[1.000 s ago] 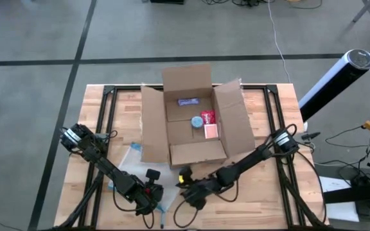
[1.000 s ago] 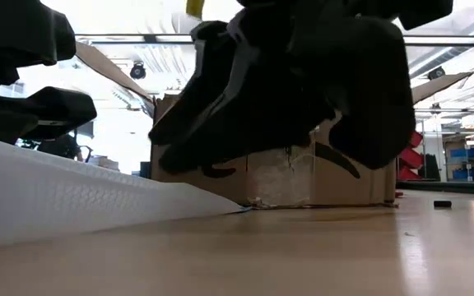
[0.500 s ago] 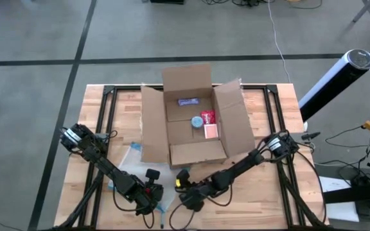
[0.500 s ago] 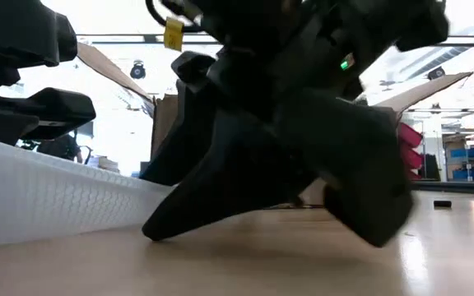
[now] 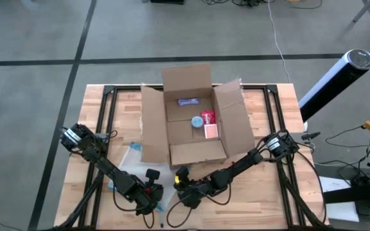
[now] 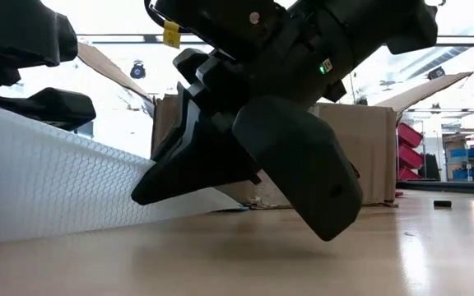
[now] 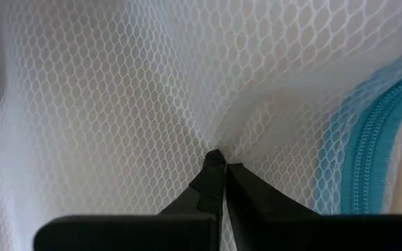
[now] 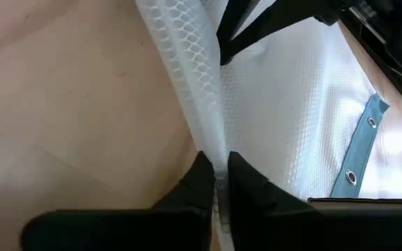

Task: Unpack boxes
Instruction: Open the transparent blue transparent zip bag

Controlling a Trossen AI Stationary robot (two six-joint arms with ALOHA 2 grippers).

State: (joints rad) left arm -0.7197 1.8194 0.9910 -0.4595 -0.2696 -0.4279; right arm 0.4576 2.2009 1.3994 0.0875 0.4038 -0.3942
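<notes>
The open box sits mid-table at the far side, while both grippers — left gripper and right gripper — pinch the clear mesh pouch near the front edge of the table.

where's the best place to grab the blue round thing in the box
Judging from the high view, take the blue round thing by its rim, straight down from above. It lies on the floor of the box, whose open flaps and walls block any sideways approach.
</notes>
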